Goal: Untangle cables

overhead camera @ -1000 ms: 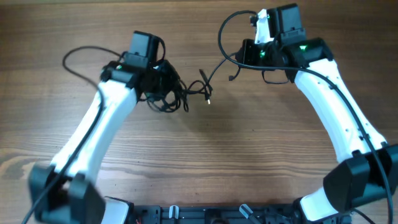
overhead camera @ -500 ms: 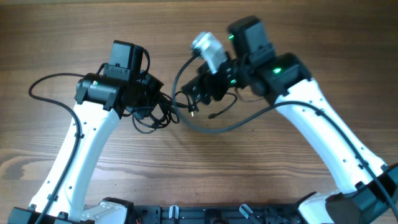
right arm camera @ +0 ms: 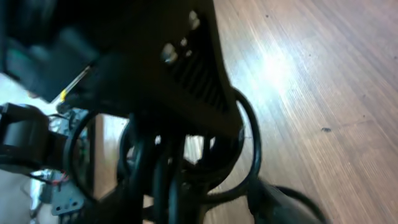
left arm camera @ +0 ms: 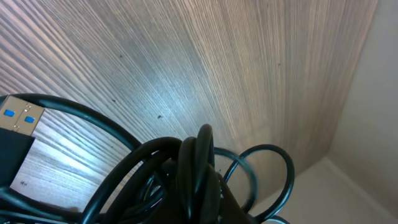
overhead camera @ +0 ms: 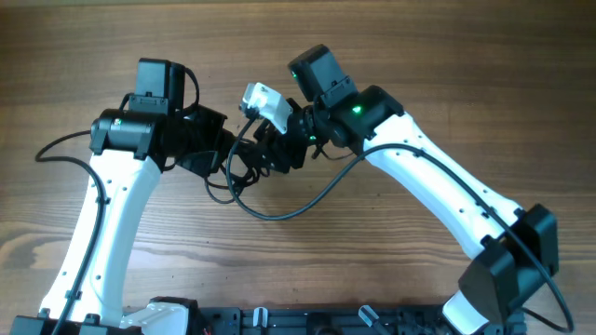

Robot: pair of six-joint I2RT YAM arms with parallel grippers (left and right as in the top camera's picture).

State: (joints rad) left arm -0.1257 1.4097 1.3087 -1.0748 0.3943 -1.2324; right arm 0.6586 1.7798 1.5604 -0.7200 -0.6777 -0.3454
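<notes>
The cables (overhead camera: 238, 169) are a knotted clump of thin black cords hanging between my two grippers above the wooden table (overhead camera: 419, 56). My left gripper (overhead camera: 207, 154) is shut on the clump's left side. In the left wrist view the cords (left arm camera: 196, 165) bunch through its jaws, and a plug with a blue insert (left arm camera: 17, 119) shows at the left. My right gripper (overhead camera: 276, 149) is pressed against the clump's right side. In the right wrist view dark cords (right arm camera: 163, 171) run through its jaws, which are still closing on them. The left gripper's body (right arm camera: 155, 62) fills that view's top.
A thicker black wire (overhead camera: 279, 214) fixed to the right arm sags in a loop below the clump. Another arm wire (overhead camera: 56, 149) curves out left of the left arm. The robot base (overhead camera: 279, 321) lies along the near table edge.
My right gripper has swung from the far right over to the clump, closing the gap to the left gripper. My left gripper has shifted slightly left and toward the base with the clump.
</notes>
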